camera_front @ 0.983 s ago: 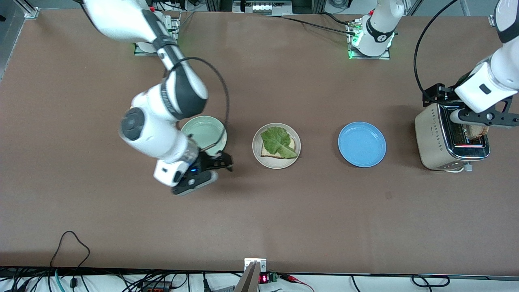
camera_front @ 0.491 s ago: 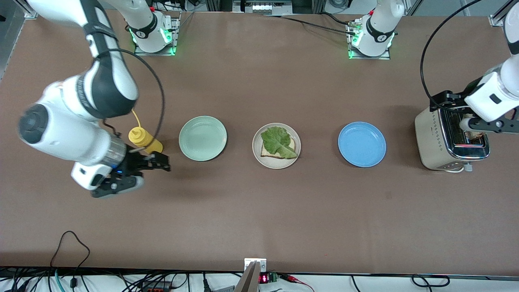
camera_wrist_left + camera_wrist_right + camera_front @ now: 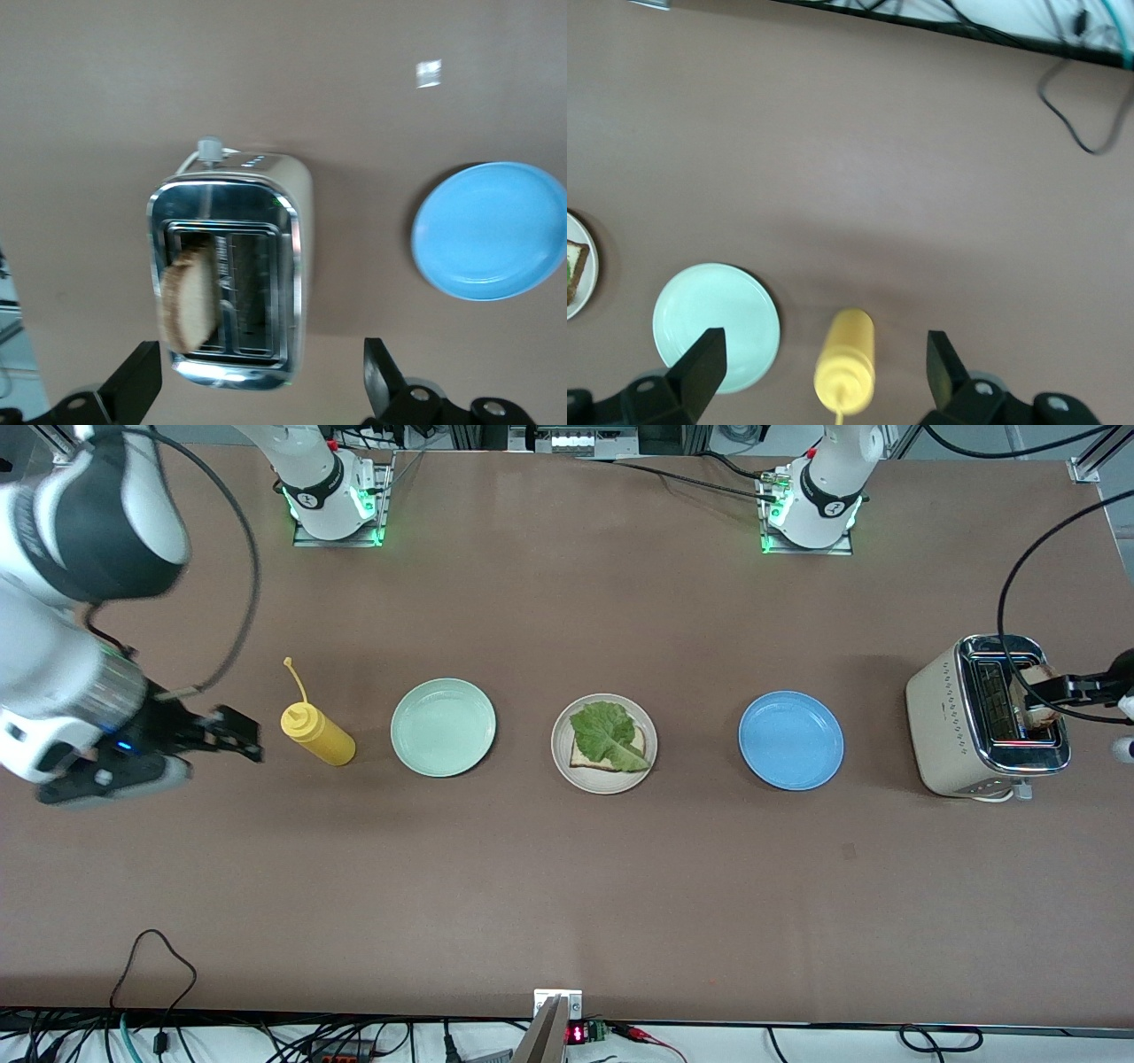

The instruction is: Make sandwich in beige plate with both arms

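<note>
- Starting nearest the front camera: bare brown counter (image 3: 567,903), nothing on it there.
- Mid row, all about level: yellow squeeze bottle (image 3: 317,733) toward the right arm's end, then mint plate (image 3: 443,727), beige plate (image 3: 604,744), blue plate (image 3: 791,740), and toaster (image 3: 988,727) at the left arm's end.
- Beige plate holds one bread slice (image 3: 586,756) w/ lettuce leaf (image 3: 606,734) lying on top. No top slice yet, so the sandwich looks half built.
- Second slice (image 3: 190,304) stands upright in a toaster slot, poking out above it.
- Left tool (image 3: 262,376) hangs over the toaster, fingers spread wide, holding nothing; the slice shows between them in the left wrist view.
- Right tool (image 3: 232,735) is over the counter beside the yellow bottle, at the right arm's end, well apart from the beige plate; fingers spread, empty. Still moving, away from the plates.
- Step in hand, my read: fetching the top slice from the toaster w/ the left arm.
- Next move prob needs the left tool lined up across the slice's thin faces, lowered, closed gently, lifted straight up clear of the slot, then carried over the blue plate to the beige one and set square on the lettuce.
- Farthest: both arm bases w/ green lights.
- Writing/brands: none legible anywhere.
</note>
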You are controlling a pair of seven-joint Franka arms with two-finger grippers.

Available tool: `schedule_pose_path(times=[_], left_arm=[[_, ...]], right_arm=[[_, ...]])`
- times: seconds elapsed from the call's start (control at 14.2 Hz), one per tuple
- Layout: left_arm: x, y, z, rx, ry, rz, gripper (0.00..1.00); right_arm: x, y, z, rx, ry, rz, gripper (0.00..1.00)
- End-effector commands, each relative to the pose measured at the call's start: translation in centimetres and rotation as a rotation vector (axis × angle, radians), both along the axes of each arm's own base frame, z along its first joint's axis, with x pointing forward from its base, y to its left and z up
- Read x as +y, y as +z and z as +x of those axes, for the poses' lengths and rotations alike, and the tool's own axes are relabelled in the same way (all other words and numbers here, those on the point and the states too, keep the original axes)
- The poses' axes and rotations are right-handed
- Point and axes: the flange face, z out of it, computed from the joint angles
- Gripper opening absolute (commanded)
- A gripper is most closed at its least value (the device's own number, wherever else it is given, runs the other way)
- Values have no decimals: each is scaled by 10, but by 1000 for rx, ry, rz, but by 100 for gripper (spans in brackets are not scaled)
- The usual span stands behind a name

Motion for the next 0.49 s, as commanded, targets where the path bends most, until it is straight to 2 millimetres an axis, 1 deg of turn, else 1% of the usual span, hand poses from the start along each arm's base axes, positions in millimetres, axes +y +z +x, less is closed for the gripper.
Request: schedule_pose_path(times=[0.0,0.07,0.14,0.21,0.35,0.42], left_arm=[[48,-30,-4,19,-78,-10,100],[74,-48,-12,2,-112,-26,100],[94,-64,-19,-21,-145,-37,100],[106,-79,-24,-36,-156,-43,100],[114,-103,-34,-36,-139,-67,100],[112,-115,-38,-36,-121,-104,100]], right_arm=[[-26,13,-28,5,-49,-22,100],[-31,18,-37,3,-70,-25,100],[-33,26,-46,-2,-126,-23,100],[-28,34,-57,-7,-149,-27,100],[-24,45,-76,-24,-156,-56,100],[-19,49,-85,-27,-176,-58,100]])
